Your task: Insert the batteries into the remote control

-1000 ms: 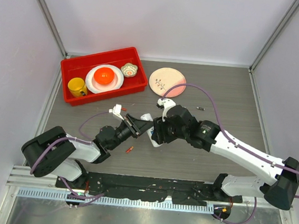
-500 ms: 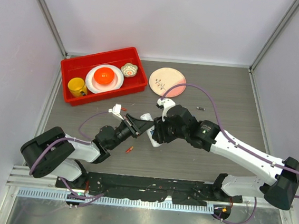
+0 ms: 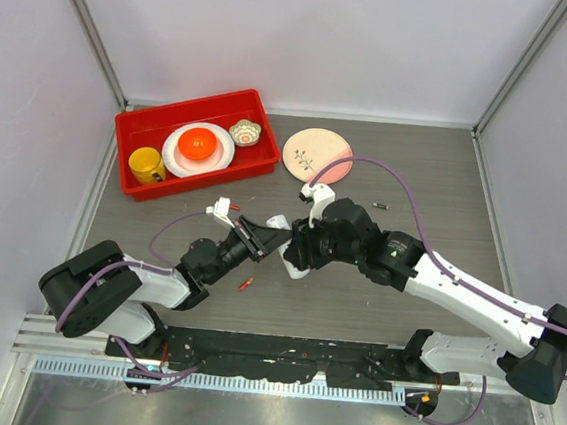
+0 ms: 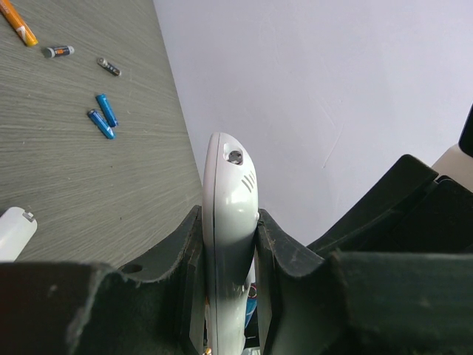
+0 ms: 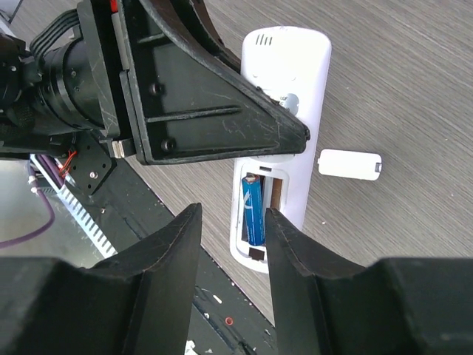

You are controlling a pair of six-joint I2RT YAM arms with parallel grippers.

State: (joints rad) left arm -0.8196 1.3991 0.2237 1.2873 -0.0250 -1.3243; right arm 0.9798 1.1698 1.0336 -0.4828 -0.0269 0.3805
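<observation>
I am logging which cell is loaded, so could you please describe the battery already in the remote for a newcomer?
Look at the middle of the table for the white remote control clamped in the left gripper. Its back bay is open, and the blue battery lies in one slot. Unlike the loose batteries on the table, it sits inside the remote, beside an empty slot.

Left end effector (image 4: 230, 231) clamped on the white remote control (image 4: 228, 185), held edge-on with its rounded tip up against a pale wall; on the grey desk (image 4: 89, 177) to the left lie two blue batteries (image 4: 106, 109) side by side, a dark battery (image 4: 109, 66), a grey battery (image 4: 58, 51), an orange battery (image 4: 18, 24), and a white cover piece (image 4: 13, 234) at the frame edge.
</observation>
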